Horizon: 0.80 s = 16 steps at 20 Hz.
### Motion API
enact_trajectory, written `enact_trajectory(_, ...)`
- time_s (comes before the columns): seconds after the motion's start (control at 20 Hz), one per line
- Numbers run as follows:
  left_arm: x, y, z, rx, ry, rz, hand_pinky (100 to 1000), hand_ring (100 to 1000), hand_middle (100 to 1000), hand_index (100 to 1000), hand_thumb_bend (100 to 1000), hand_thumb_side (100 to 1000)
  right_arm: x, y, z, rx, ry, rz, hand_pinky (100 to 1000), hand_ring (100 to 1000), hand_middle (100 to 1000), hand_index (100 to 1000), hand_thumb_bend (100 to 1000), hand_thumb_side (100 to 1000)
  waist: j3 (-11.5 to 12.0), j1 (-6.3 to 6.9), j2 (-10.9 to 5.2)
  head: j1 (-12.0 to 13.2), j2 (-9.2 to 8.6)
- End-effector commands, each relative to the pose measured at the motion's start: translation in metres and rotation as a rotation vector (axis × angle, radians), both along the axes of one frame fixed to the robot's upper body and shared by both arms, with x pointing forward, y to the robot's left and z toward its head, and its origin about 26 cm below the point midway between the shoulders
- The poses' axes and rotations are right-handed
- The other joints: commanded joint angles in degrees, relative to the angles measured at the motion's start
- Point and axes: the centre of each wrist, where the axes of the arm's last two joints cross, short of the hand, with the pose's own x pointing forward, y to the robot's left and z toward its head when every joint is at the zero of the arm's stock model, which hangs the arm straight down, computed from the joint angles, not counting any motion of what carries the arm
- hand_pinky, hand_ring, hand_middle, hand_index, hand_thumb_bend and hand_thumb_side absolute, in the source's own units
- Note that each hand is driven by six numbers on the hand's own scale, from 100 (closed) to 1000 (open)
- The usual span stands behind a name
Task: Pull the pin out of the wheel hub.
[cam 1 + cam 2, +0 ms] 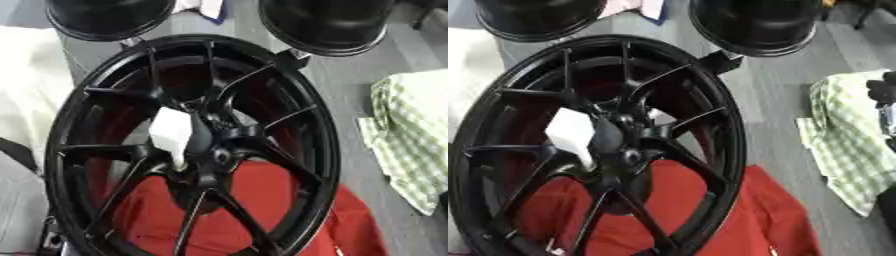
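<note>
Black wheel hub (197,145) stands over red cloth (262,210); right robot hand (882,90) barely shows, grip unclear.

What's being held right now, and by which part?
Cannot tell: a dark shape crosses the white piece at the wheel hub, but whether it is a hand is unclear.
</note>
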Motion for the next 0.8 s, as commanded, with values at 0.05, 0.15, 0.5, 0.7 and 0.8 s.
enact_trajectory(0.05, -0.007, 0.010, 0.017, 0.143, -0.011, 0.028, 762, 538, 588, 657, 100, 712, -0.002, -0.002, 0.009, -0.041, -0.018, -0.001, 838, 778, 553, 701, 100, 245, -0.18, 0.32, -0.61, -0.49, -0.52)
enact_trajectory(0.15, -0.009, 0.015, 0.023, 0.243, 0.011, 0.040, 761, 536, 588, 660, 100, 707, -0.002, -0.002, 0.008, -0.045, -0.014, -0.004, 838, 778, 553, 701, 100, 247, -0.23, 0.58, -0.50, -0.68, -0.60)
enact_trajectory(0.5, -0.015, 0.026, 0.065, 0.616, 0.016, 0.082, 763, 559, 612, 699, 100, 701, -0.004, -0.002, 0.007, -0.059, -0.004, -0.014, 838, 778, 552, 701, 100, 249, -0.20, 1.13, -0.24, -1.07, -1.08)
enact_trajectory(0.7, -0.018, 0.022, 0.093, 0.923, 0.004, 0.079, 764, 585, 631, 726, 100, 678, -0.005, -0.003, 0.005, -0.065, 0.001, -0.022, 838, 778, 552, 701, 100, 249, -0.24, 1.22, -0.31, -1.18, -1.13)
enact_trajectory(0.8, -0.020, 0.017, 0.109, 1.066, 0.009, 0.046, 765, 602, 644, 739, 100, 678, -0.006, -0.004, 0.005, -0.071, 0.001, -0.024, 838, 778, 552, 701, 100, 248, -0.24, 1.24, -0.41, -1.20, -1.16)
